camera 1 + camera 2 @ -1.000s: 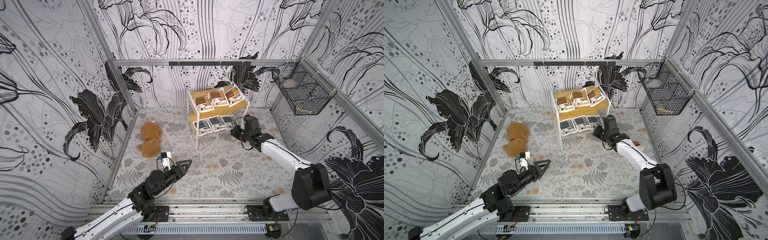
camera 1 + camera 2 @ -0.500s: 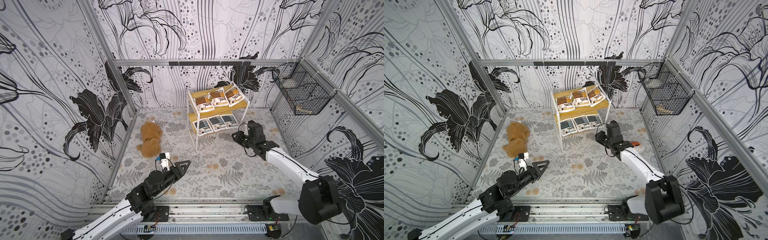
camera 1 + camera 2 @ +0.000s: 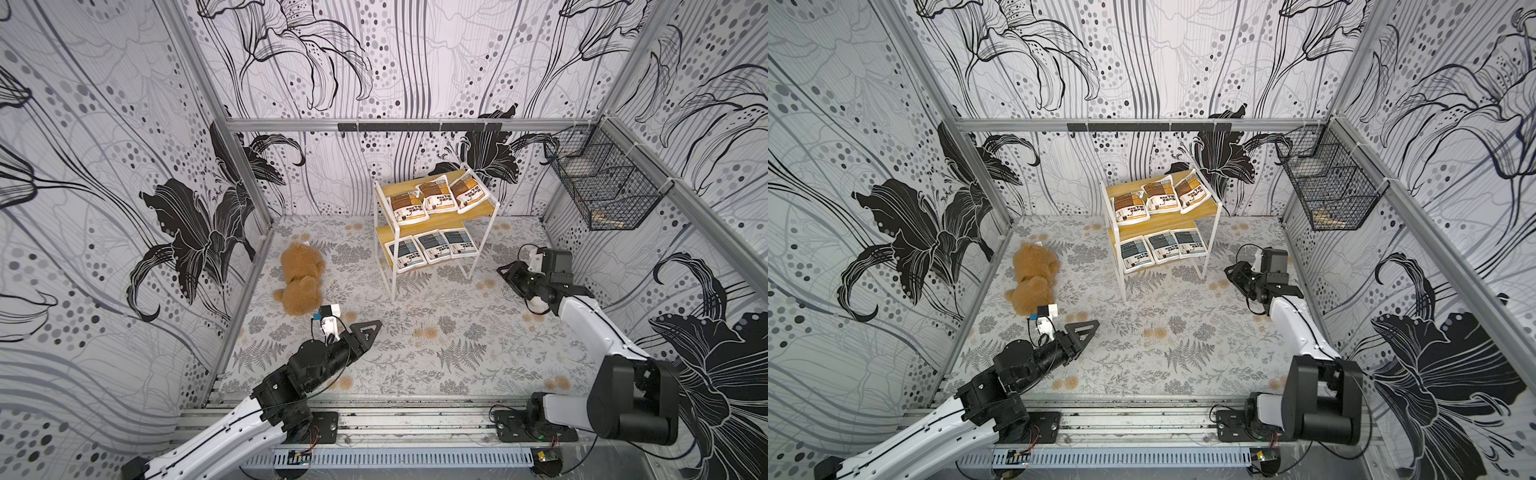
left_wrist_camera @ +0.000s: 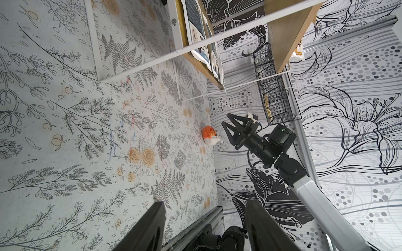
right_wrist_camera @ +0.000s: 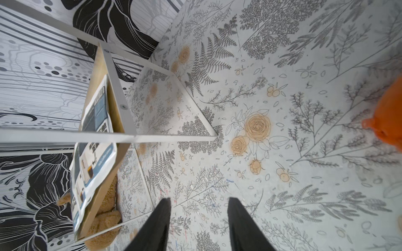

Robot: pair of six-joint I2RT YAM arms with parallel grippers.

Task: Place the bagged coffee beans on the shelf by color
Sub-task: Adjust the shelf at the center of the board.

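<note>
All six bagged coffee beans [image 3: 434, 245] are on the shelf [image 3: 480, 209]; I see none on the floor mat. The sort reads correct: three brown-orange bags [image 3: 436, 199] in a row on the upper board, three grey-blue bags [image 3: 405, 253] in a row on the lower board. One colour per tier, so I'd call the task done or as good as done.

The bags lie flat, label side up, packed side by side. Each row takes up most of its board's width, which is probably why they sit so tight. The right wrist view shows a grey-blue bag's edge hanging past the lower board's edge. It's a soft pouch, so a bump could slide it off.

Right gripper [image 5: 200, 200]: jaws apart, nothing between them, only bare mat in the gap. It is low beside the shelf on the wire basket [image 3: 602, 195] side, not touching the frame. To me that reads as still moving clear of the rack.

Left gripper [image 4: 205, 202]: jaws spread too and empty, over the mat well apart from the shelf, not far from the plush bear [image 3: 301, 278].

A small orange-and-white toy [image 4: 210, 135] lies on the mat near the right gripper. It isn't part of the job.

Labels: each bag has black block text on white below the colour panel, plus a small dark graphic. The print is too small and blurred to read in any view, and no brand is legible.
</note>
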